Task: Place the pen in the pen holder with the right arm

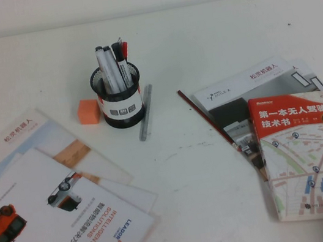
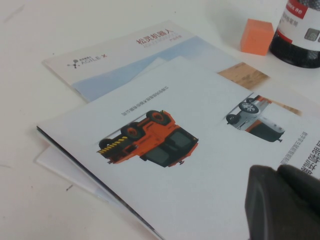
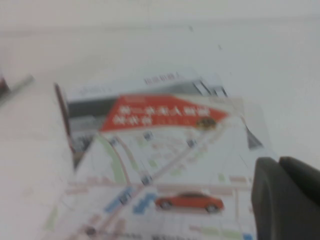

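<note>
Where the pen is: the pen [image 1: 123, 71] stands upright in the pen holder [image 1: 119, 100], black cap uppermost, beside another marker [image 1: 105, 68]. It is well apart from the right gripper, ahead of it and off to its left.
Right gripper [image 3: 287, 197]: only a dark corner of it shows, low over the map-covered book [image 3: 165, 165]. Whether it is open or closed cannot be told, and no pen is seen at it.
Left gripper [image 2: 282, 202]: it hangs over the truck brochure [image 2: 165, 165]. Its opening cannot be told either, and nothing is visibly in its grasp.
Why the arms sit so: neither appears in the high view, which suggests both are drawn back to the near edge and clear of the cup, though the right one is still moving.
Pen holder: it is upright on the bare table [image 1: 209, 32], ahead of the left gripper and to its right. The mesh wall props the leaning markers.
Neighbours: an orange block [image 1: 88, 111] lies just beside the holder, and a slim silver pen [image 1: 146, 112] lies flat on its other side, outside the cup.
Task judgement: it looks complete, since the white marker is already inside.
Risk: little, as neither gripper is near enough to tip the cup.
</note>
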Controlling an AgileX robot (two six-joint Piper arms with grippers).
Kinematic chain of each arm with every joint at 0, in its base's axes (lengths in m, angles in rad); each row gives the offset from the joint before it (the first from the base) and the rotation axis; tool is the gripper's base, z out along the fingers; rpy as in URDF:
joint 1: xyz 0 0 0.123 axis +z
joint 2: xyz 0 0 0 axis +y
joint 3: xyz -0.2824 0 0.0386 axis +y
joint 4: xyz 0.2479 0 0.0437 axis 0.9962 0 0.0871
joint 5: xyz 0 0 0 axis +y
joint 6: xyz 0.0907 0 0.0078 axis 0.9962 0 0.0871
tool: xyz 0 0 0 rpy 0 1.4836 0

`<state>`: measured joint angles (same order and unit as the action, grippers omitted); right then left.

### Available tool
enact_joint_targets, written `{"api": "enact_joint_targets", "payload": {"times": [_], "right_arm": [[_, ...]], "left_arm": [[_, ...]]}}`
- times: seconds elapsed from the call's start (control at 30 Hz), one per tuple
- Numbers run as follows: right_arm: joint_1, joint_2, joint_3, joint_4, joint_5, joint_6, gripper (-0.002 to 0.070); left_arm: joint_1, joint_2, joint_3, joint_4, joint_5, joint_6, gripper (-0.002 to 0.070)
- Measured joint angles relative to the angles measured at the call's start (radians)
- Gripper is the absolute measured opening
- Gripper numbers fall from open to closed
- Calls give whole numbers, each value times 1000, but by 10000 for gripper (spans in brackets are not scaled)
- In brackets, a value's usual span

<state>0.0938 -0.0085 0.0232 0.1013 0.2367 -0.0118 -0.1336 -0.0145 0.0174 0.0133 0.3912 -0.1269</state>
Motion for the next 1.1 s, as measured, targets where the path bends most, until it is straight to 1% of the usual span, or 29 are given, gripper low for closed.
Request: {"api": "enact_joint_targets", "payload": {"times": [0.13,0.2,1.1], "right_arm": [[-40,0,2,-27,86,-5,-19],[-42,0,2,-31,97,-5,-19],[-42,0,2,-33,106,-5,-19]], "left_arm": [[0,0,0,0,0,0,-3],[0,0,0,0,0,0,-2],[0,0,0,0,0,0,-2]]}}
